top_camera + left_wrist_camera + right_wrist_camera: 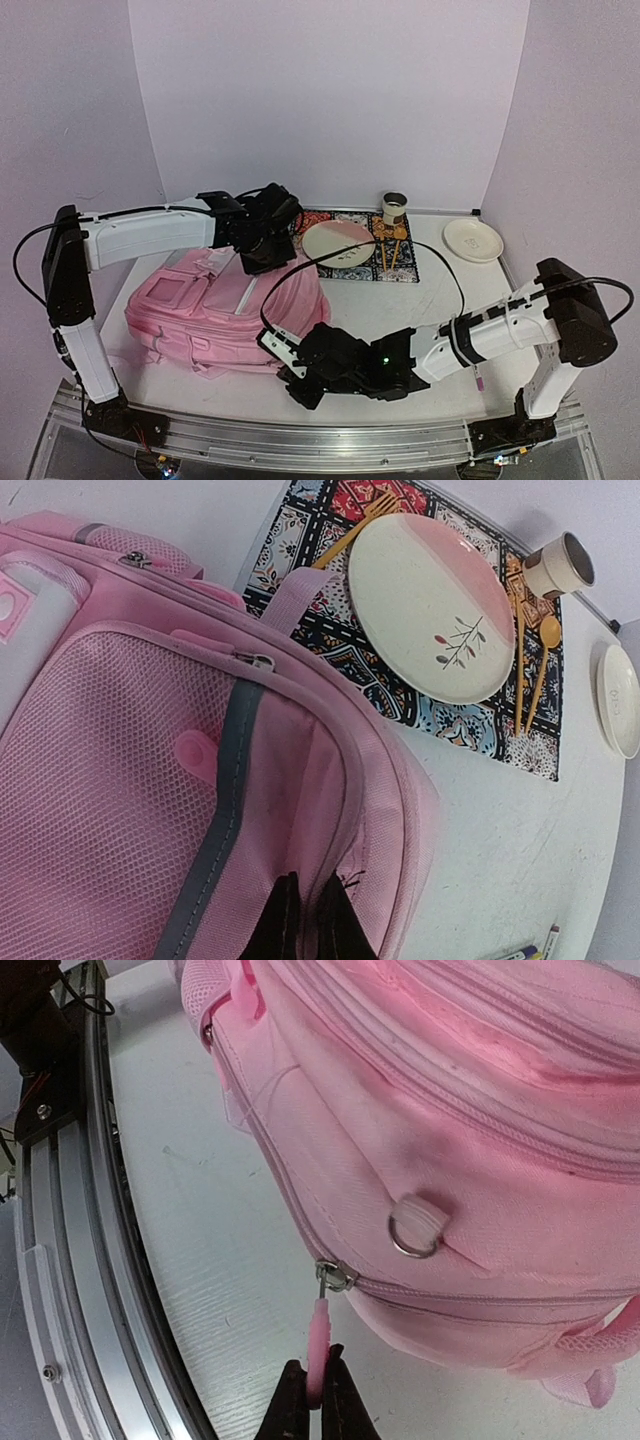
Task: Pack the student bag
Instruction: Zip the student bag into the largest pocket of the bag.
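Lying flat on the left side of the white desk [440,310], the big pink student bag [215,310] reaches close to the near edge. The left end effector [308,925] is squeezed tight on the bag's cloth. The right end effector [318,1400] pinches the small pink zipper pull [320,1340] on the bag's near side.

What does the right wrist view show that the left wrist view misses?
Only right wrist: the right claw pinching a slim pink zipper pull, a small silver metal ring, and a grey aluminium rail.
Only left wrist: the left claw gripping fabric, a patterned cloth placemat, a round pink-and-cream plate, and a white paper cup.
Both: the soft pink fabric backpack on the white table.
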Motion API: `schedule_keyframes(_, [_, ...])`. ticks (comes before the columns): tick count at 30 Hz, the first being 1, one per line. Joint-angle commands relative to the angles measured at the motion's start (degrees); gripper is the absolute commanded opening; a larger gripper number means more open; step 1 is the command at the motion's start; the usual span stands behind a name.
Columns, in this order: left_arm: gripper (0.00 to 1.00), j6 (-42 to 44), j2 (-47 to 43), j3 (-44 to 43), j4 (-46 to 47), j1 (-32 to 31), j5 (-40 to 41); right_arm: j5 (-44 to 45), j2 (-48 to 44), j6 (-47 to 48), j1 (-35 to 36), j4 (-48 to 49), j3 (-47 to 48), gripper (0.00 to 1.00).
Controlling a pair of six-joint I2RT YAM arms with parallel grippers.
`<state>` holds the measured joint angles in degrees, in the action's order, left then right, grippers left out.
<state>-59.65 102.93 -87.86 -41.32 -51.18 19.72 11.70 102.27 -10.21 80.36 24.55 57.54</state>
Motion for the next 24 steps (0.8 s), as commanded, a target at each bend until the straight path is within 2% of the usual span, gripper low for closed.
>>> schedule_keyframes(1, [0.00, -3.8, 2.1, -5.1, 12.3, 0.8, -1.2, -4.3, 1.9, 1.8, 2.4, 6.9, 4.3, 0.00])
schedule_keyframes(12, [0.00, -11.1, 0.1, -0.8, 21.9, 0.8, -9.5, -3.2, 9.5, 4.8, 2.6, 21.9, 5.7, 0.00])
schedule_keyframes(24, [0.00, -11.9, -2.4, 2.2, 23.4, 0.9, -9.8, -2.7, 18.9, 7.0, 3.1, 23.0, 14.8, 0.00])
